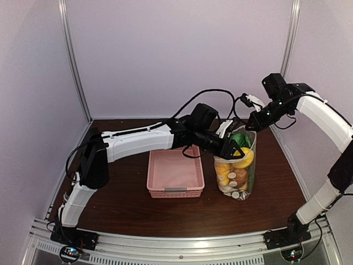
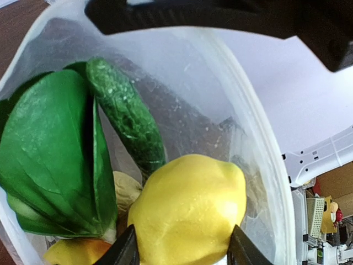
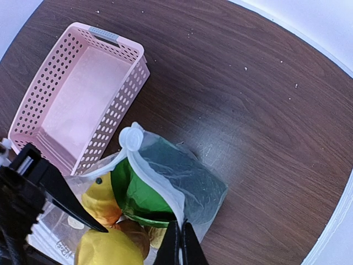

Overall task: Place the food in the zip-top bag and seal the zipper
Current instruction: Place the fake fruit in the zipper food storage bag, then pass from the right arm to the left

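The zip-top bag (image 1: 238, 176) stands upright on the table, right of the basket, with its mouth open. It holds food: a leafy green vegetable (image 2: 49, 160), a long cucumber (image 2: 127, 118) and orange and brown pieces lower down. My left gripper (image 2: 182, 248) is at the bag's mouth, shut on a yellow lemon (image 2: 190, 212) that sits just inside the rim. My right gripper (image 3: 181, 243) is shut on the bag's far rim, pinching the zipper (image 3: 154, 176) strip and holding that side up. In the top view the left gripper (image 1: 236, 152) and right gripper (image 1: 249, 122) meet over the bag.
A pink lattice basket (image 1: 175, 174) sits just left of the bag with nothing in it, also in the right wrist view as the basket (image 3: 83, 99). Dark wood table (image 1: 121, 204) runs all round, with walls close at the back and sides.
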`<act>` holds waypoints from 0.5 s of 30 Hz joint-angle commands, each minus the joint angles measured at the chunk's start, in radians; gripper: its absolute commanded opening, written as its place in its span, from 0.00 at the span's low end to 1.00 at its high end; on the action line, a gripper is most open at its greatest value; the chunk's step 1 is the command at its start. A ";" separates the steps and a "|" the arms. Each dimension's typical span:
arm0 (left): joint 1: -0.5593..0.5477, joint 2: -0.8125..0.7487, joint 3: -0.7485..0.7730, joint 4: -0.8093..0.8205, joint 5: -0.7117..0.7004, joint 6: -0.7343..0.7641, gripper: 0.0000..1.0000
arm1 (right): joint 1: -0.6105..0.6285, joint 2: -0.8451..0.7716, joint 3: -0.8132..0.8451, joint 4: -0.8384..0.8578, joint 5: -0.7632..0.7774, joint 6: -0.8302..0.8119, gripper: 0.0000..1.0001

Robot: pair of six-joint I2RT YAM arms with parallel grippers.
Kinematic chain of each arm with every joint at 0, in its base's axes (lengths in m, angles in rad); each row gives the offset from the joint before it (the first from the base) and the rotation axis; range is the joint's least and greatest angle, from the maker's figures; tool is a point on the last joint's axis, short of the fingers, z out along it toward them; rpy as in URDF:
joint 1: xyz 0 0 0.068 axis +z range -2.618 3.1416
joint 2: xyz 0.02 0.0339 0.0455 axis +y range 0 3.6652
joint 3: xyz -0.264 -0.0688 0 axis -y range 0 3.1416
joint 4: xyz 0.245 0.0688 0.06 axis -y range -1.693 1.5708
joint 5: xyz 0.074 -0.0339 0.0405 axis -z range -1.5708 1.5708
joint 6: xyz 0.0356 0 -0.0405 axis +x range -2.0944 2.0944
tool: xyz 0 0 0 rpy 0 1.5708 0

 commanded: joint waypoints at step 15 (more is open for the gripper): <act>0.029 -0.213 0.021 0.007 -0.213 0.163 0.89 | -0.004 -0.078 0.000 0.044 -0.091 -0.023 0.00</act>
